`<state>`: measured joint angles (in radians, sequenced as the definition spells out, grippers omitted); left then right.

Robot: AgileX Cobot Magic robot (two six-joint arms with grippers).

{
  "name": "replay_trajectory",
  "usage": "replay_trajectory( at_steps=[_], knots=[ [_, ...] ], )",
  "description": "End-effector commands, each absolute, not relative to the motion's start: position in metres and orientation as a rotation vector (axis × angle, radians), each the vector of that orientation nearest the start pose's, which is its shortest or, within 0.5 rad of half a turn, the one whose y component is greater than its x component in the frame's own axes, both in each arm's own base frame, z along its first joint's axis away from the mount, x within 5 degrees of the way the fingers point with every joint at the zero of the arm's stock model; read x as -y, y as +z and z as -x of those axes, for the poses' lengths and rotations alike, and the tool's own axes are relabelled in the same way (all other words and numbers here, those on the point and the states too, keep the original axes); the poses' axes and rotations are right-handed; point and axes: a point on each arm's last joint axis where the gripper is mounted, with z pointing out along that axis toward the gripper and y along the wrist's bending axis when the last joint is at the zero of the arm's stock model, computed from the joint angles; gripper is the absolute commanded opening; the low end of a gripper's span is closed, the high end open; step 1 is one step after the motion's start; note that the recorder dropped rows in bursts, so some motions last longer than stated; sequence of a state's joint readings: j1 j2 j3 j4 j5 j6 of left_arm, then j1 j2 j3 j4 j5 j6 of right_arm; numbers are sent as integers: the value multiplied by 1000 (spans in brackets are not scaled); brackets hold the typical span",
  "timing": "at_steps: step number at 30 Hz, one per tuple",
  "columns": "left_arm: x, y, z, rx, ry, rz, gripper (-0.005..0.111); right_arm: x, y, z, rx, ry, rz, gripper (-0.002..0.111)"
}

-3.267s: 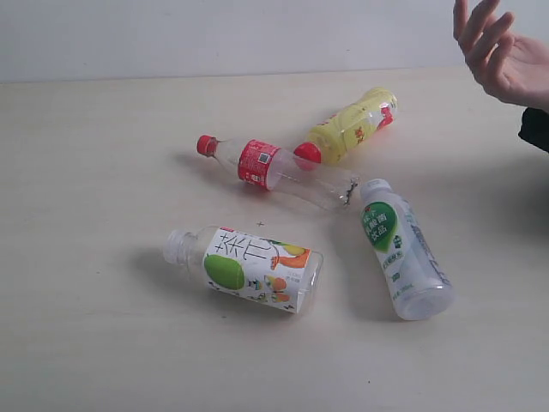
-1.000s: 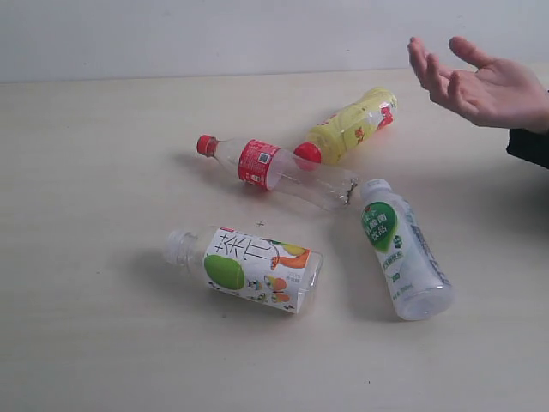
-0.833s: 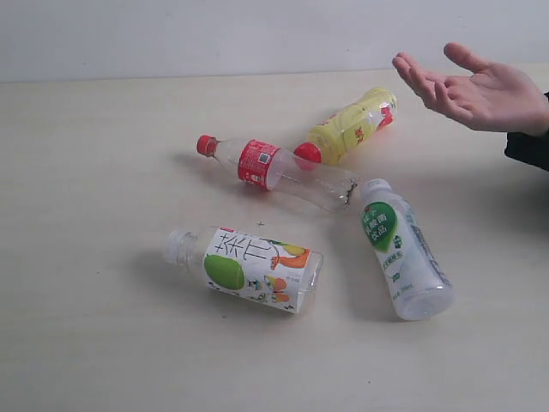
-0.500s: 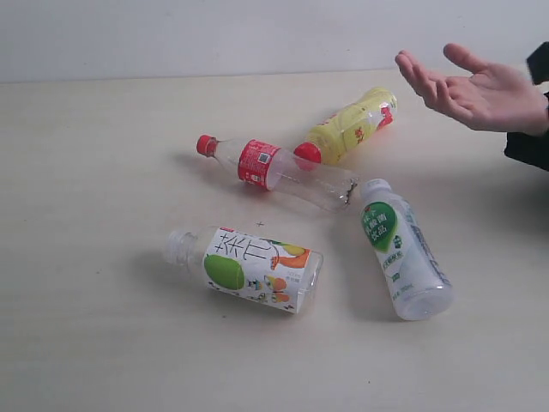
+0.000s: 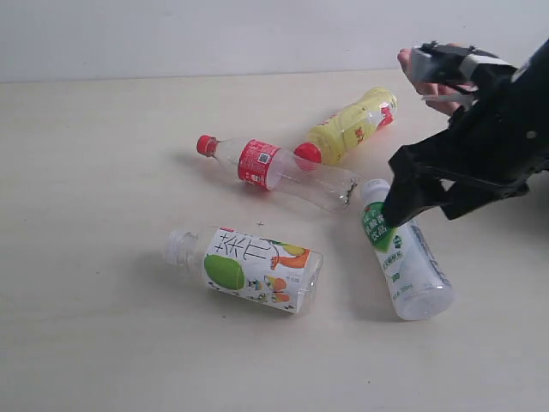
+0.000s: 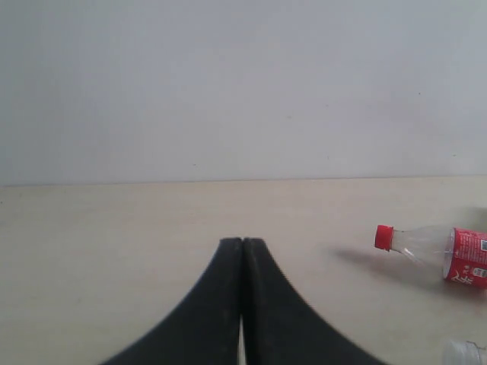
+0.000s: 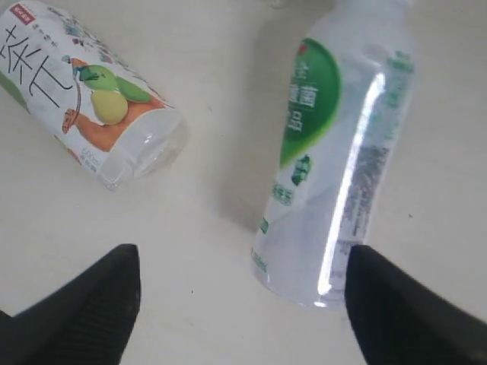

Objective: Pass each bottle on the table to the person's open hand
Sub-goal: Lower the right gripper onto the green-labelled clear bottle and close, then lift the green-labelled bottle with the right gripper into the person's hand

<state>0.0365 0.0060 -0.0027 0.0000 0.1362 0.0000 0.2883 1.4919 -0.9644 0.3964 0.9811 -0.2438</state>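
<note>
Several bottles lie on the table (image 5: 103,172): a yellow one with a red cap (image 5: 352,124), a clear one with a red label (image 5: 274,167), one with a fruit picture (image 5: 253,268), and a white-green one (image 5: 410,270). My right gripper (image 5: 422,216) hangs open just above the white-green bottle (image 7: 335,152). In the right wrist view the right gripper (image 7: 243,304) has nothing between its fingers, and one finger is over the bottle's base. The person's open hand (image 5: 405,60) is mostly hidden behind my right arm. My left gripper (image 6: 242,243) is shut and empty, well above the table.
The fruit-picture bottle (image 7: 91,99) lies close beside the white-green one. The clear bottle's base nearly touches the white-green bottle's cap. The left wrist view shows the clear bottle (image 6: 434,251) off to one side. A pale wall (image 5: 214,34) stands behind the table.
My right arm has swung in from the right over the white-green bottle and its jaws have opened. It now covers most of the person's hand. The bottles have not moved.
</note>
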Motion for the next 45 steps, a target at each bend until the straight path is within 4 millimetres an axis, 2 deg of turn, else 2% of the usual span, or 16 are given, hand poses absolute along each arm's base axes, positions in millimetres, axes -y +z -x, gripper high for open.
replay_trajectory(
  at_steps=[1,6,11,17,22,23,24,28,29,32,38,43,45],
  knots=[
    [-2,201,-56,-1616,29,30,0,-125,220,-257,-2839,433,633,77],
    [-2,201,-56,-1616,29,30,0,-132,202,-264,-2848,301,653,77],
    [-2,201,-56,-1616,29,30,0,-129,182,-269,-2922,186,635,80],
    [-2,201,-56,-1616,29,30,0,-130,153,-273,-3021,153,630,82],
    [-2,201,-56,-1616,33,26,0,-131,139,-276,-3047,143,631,81],
    [-2,201,-56,-1616,33,26,0,-132,138,-277,-3046,143,618,78],
    [-2,201,-56,-1616,33,26,0,-132,137,-277,-3050,141,603,74],
    [-2,201,-56,-1616,33,26,0,-133,141,-280,-3075,146,473,35],
    [-2,201,-56,-1616,33,26,0,-133,142,-280,-3081,145,475,25],
    [-2,201,-56,-1616,35,24,0,-133,146,-280,-3089,142,481,2],
    [-2,201,-56,-1616,35,24,0,-131,160,-276,-3077,149,487,0],
    [-2,201,-56,-1616,37,22,0,-129,185,-270,-3023,170,490,0],
    [-2,201,-56,-1616,37,22,0,-125,202,-264,-2981,161,513,0]
  ],
)
